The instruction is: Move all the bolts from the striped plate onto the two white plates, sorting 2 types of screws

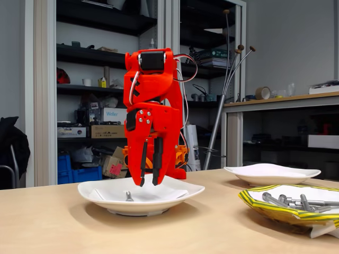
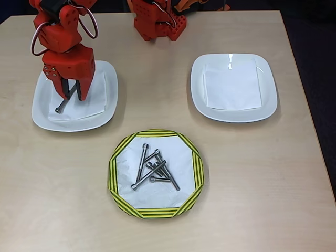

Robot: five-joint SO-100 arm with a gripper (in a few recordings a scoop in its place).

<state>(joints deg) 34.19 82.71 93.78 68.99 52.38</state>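
Observation:
My red gripper (image 1: 150, 183) (image 2: 72, 96) hangs open just above the left white plate (image 1: 95, 192) (image 2: 41, 111), its fingers pointing down. One long bolt (image 1: 128, 197) (image 2: 60, 107) lies free on that plate's napkin, right under the fingertips. The right white plate (image 1: 273, 172) (image 2: 199, 100) carries a napkin and no bolts. Several grey bolts (image 1: 296, 201) (image 2: 153, 168), long and short, lie piled in the striped plate (image 1: 265, 209) (image 2: 112, 173) at the table's near middle in the overhead view.
The arm's red base (image 2: 157, 22) stands at the table's far edge between the white plates. Bare wood surrounds the three plates. Shelving and a desk stand behind the table in the fixed view.

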